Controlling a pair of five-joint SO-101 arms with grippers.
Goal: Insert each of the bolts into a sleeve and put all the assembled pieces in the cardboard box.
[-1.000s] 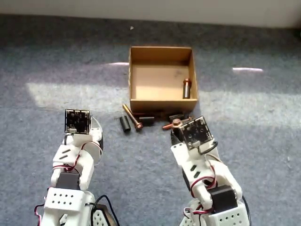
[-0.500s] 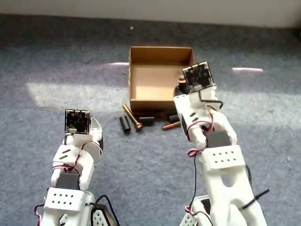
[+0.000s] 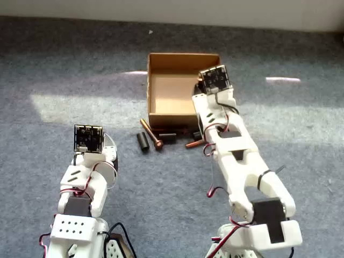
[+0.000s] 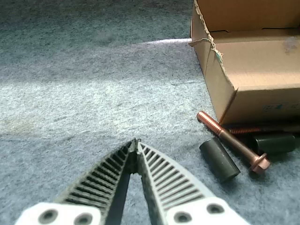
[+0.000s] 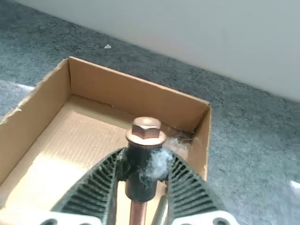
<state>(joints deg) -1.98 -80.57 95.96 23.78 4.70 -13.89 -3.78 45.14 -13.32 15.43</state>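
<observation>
Over the right side of the cardboard box (image 5: 136, 83), the right gripper (image 5: 146, 160) pinches a black sleeve (image 5: 140, 180) between its fingers, with a copper bolt (image 5: 146, 131) through it, the head sticking out past the fingertips, above the box floor. Just outside the box's front wall lie a loose bolt (image 4: 232, 140) with a loose sleeve (image 4: 219, 159) just beside it, plus another sleeve (image 4: 274, 143) and a second bolt (image 3: 194, 143) nearer the wall. Well apart from the box, front-left, the left gripper (image 4: 136, 146) sits low over the carpet (image 4: 93, 93), fingers pressed together on nothing.
</observation>
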